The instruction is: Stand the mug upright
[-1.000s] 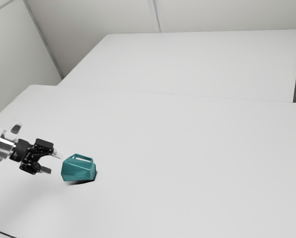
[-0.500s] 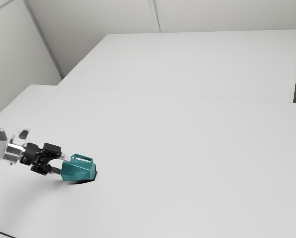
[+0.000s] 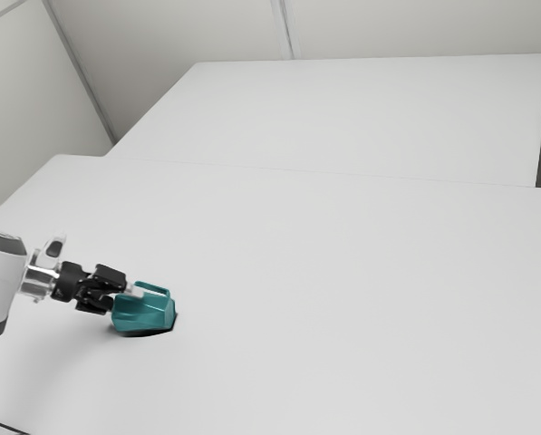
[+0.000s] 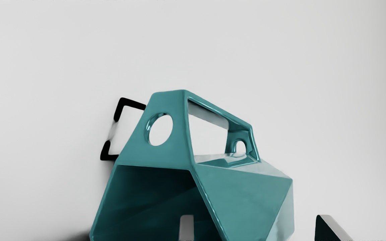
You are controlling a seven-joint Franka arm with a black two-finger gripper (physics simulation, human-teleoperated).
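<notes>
The teal mug (image 3: 145, 313) lies on its side on the white table, its mouth facing my hand and its handle upward. My gripper (image 3: 125, 297) is at the mouth end, in the exterior view on the mug's left. In the wrist view the angular mug (image 4: 243, 194) shows its dark hollow and its handle with round holes. The gripper (image 4: 256, 228) stands open across one side wall: one fingertip overlaps the mouth, the other is outside with a gap to the wall. The lower fingertip is hidden in the exterior view.
A white table surface (image 3: 342, 272) surrounds the mug, with another white surface (image 3: 361, 118) behind it. Pale walls (image 3: 161, 32) rise at the back. A thin dark line (image 3: 3, 426) crosses the exterior view's lower left corner.
My hand has moved toward the exterior view's right, up to the mug's mouth, and its jaws look closer together there. The mug has kept its place and its lying pose.
</notes>
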